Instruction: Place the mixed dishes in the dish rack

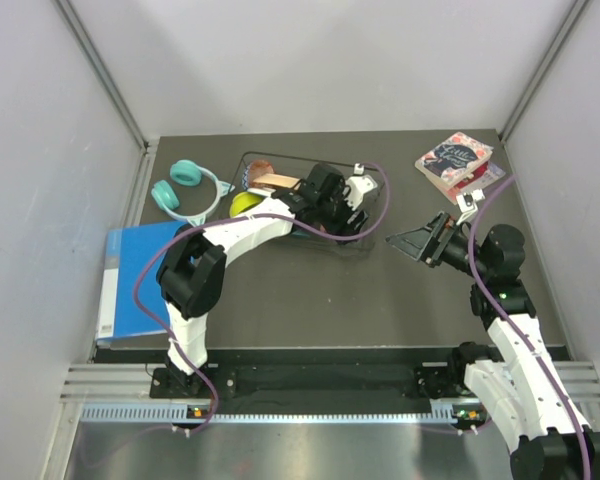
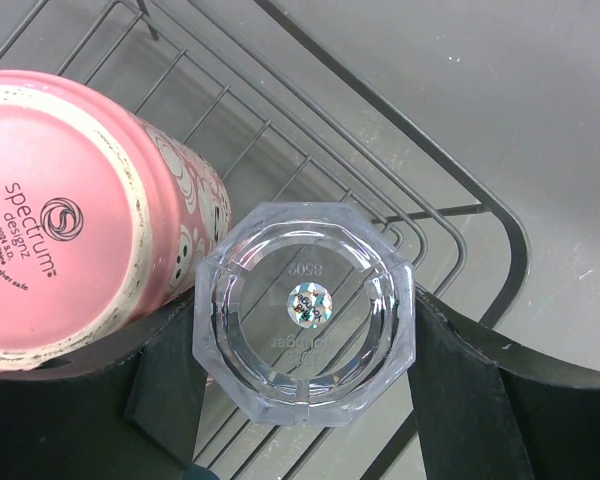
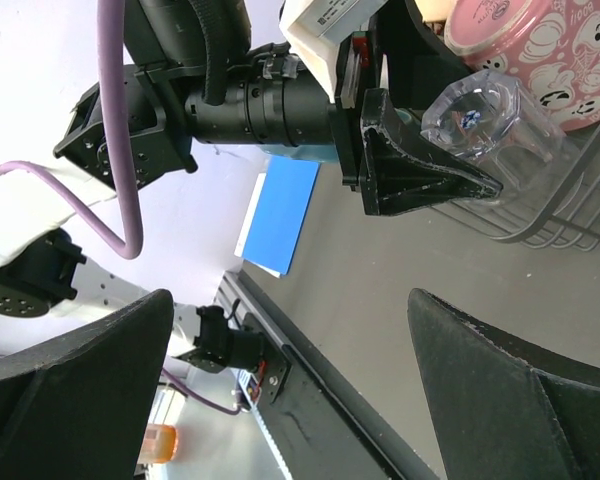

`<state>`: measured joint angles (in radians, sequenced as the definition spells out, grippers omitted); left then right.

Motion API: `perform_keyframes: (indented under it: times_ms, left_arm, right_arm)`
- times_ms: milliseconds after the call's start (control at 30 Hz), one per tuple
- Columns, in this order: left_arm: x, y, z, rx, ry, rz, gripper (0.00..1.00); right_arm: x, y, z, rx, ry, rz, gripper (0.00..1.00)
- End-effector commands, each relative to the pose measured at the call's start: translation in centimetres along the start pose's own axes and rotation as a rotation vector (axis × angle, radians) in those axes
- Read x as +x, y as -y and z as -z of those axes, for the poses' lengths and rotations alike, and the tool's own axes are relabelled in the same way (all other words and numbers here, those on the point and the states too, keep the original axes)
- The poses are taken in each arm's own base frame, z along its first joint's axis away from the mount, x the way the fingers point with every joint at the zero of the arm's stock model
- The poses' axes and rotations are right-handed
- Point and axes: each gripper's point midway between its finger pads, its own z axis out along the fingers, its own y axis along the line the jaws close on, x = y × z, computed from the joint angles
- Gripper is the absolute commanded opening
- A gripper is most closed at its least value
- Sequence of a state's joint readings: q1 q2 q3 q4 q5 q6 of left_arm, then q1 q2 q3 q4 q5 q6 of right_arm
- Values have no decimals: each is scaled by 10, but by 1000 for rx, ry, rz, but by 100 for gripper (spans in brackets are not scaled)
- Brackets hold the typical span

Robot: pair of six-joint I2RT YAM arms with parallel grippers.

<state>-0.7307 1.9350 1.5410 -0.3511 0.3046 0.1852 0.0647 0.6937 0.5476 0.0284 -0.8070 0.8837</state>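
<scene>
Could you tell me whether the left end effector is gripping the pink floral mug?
No, the left end effector clasps a clear octagonal glass tumbler, with the pink floral mug beside it.

Lab cell: blank grey panels (image 1: 330, 60), bolted arms (image 1: 250, 232)

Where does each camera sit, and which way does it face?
Top: above, behind the arms, looking down at the table; left arm, right arm show.
Left wrist: looks down on glass, mug, rack; its jaws hold the glass.
Right wrist: looks sideways at the left arm; its open jaws frame it.
Wrist views share glass and mug.
</scene>
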Motion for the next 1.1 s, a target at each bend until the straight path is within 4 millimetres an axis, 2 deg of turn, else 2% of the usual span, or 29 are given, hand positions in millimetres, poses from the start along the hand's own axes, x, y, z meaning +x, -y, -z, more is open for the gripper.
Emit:
perform_keyframes:
  times_ms: [0,467,700,1067]
  left_arm:
    - [-47,12,17,62,142,-53,0]
    - [-57,10,8,81,224,-236,0]
    - [-38,0,-5,49,192,-286,0]
    - [-15,-3,-16,44,148,-292,0]
  right_arm:
    - [-3,-7,0,-34,9,59,100]
    - [5,3,-1,-29,-23,50,100]
    - [8,6,0,-26,-28,46,100]
    - [10,10,0,-22,-31,36,100]
